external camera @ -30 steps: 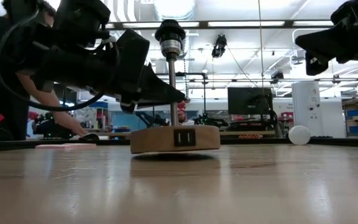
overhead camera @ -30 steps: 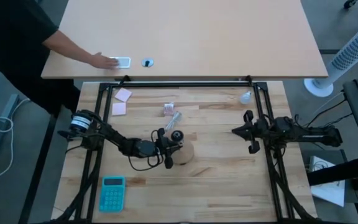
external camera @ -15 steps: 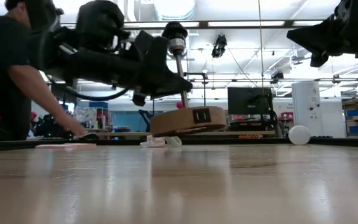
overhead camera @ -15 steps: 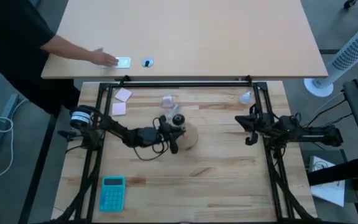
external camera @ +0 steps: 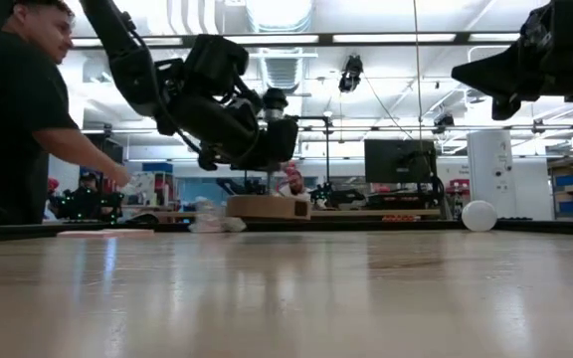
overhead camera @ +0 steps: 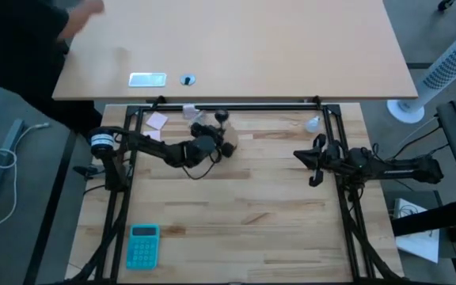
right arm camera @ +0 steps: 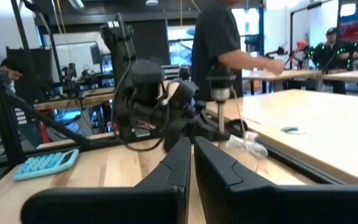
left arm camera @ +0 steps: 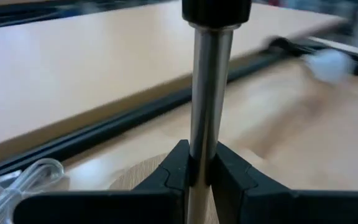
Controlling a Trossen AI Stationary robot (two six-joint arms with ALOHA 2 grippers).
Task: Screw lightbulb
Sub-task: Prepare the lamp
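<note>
Frosted white: the lightbulb [overhead camera: 313, 124] is a small pale roundish bulb; in the low view it reads as a plain white ball [external camera: 478, 216].
Bulb place: it lies on the wooden table [overhead camera: 252, 214] at the far right corner, just beside the black frame rail [overhead camera: 236, 106], well apart from both grippers.
Bulb axis: too small and round here to tell which way its base points, or any long axis.
Left gripper [overhead camera: 212, 142]: fingers clamped together on the metal stem [left arm camera: 207, 106] of the lamp stand, near the far rail.
Lamp stand: the round wooden disc [external camera: 267, 206] hangs off the table and the black socket [overhead camera: 222, 115] tops the stem, pointing toward the far rail in the high view.
Right gripper [overhead camera: 315, 158]: fingers pressed together on nothing, hovering above the table on the right side, nearer than the bulb.
Around: a clear wrapper with a cord [overhead camera: 192, 113] lies just beside the disc; 2 pink notes [overhead camera: 155, 128] lie at far left; a blue calculator [overhead camera: 142, 245] sits at near left.
In the way: nothing lies between the bulb and the right gripper.
Beyond: a person [external camera: 18, 109] in a dark shirt stands at the next table.
</note>
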